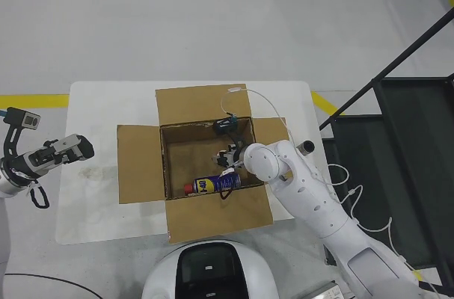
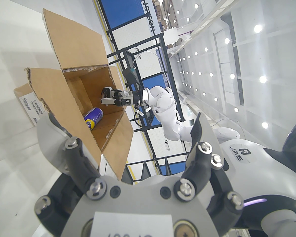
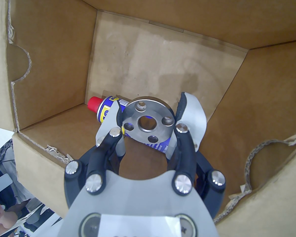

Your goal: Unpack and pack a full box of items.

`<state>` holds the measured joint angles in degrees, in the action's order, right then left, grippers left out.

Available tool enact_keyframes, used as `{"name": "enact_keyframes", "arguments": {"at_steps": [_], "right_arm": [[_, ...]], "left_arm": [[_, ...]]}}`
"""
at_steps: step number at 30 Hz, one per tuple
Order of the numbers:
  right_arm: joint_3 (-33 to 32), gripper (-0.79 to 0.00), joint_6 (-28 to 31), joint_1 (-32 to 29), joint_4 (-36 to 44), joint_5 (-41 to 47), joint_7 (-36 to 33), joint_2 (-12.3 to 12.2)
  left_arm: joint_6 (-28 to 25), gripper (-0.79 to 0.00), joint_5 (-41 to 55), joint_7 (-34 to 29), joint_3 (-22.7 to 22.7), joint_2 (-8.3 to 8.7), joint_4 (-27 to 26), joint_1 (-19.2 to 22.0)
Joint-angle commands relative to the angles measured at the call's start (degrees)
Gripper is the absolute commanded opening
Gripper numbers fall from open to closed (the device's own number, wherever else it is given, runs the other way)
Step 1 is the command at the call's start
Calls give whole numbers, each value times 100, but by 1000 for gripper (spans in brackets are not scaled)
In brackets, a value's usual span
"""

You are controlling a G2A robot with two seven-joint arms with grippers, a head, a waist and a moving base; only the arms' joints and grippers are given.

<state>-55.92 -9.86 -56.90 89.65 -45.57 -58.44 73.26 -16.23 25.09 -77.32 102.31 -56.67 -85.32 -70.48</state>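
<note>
Inside an open cardboard box on a white bench, the right pincer is clenched on a round metal flange, its fingers pressing the rim from two opposite sides. The disc hangs above the box floor, clear of the walls. Just beyond it a blue spray can with a red cap lies on its side on the floor, along the wall nearest the robot. The left pincer hangs over the bench's left edge, well apart from the box, fingers spread and grasping nothing.

Whether the flange is on its way in or out cannot be told from this moment. Either way, the step likely depends on the same care. The grip is on a smooth, thin metal edge, so the disc could pivot or slip if jolted. Steady vertical travel suits it best. The torn flap edges and the near wall sit close to the wrist, so a straight path through the middle of the opening looks safest. If the flange goes down, bare floor beside the can seems the better landing spot, since a disc set on the round can would probably slide off.
</note>
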Motion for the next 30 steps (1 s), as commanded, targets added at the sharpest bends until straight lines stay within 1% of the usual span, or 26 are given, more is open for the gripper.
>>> {"name": "enact_keyframes", "arguments": {"at_steps": [1, 4, 9, 11, 14, 17, 22, 26, 30], "right_arm": [[-156, -785, 81, -39, 143, 36, -51, -35], [-613, -785, 161, -272, 770, 70, -233, -140], [-1621, -785, 118, -1067, 2117, -102, -932, -369], [-2052, -785, 196, -1365, 2436, -119, -1148, -445], [-2730, -785, 295, -1772, 2702, -46, -1372, -540], [-3388, -785, 378, -2158, 2744, 170, -1420, -607], [-4234, -785, 453, -2650, 2386, 396, -1287, -683], [-4508, -785, 429, -2817, 1969, 321, -1176, -723], [-4486, -785, 437, -2871, 1580, 188, -1085, -748]], "left_arm": [[0, 0, 0, 0, 0, 0, 0, 0], [0, 0, 0, 0, 0, 0, 0, 0], [0, 0, 0, 0, 0, 0, 0, 0], [0, 0, 0, 0, 0, 0, 0, 0], [0, 0, 0, 0, 0, 0, 0, 0], [0, 0, 0, 0, 0, 0, 0, 0], [0, 0, 0, 0, 0, 0, 0, 0], [0, 0, 0, 0, 0, 0, 0, 0], [0, 0, 0, 0, 0, 0, 0, 0]]}}
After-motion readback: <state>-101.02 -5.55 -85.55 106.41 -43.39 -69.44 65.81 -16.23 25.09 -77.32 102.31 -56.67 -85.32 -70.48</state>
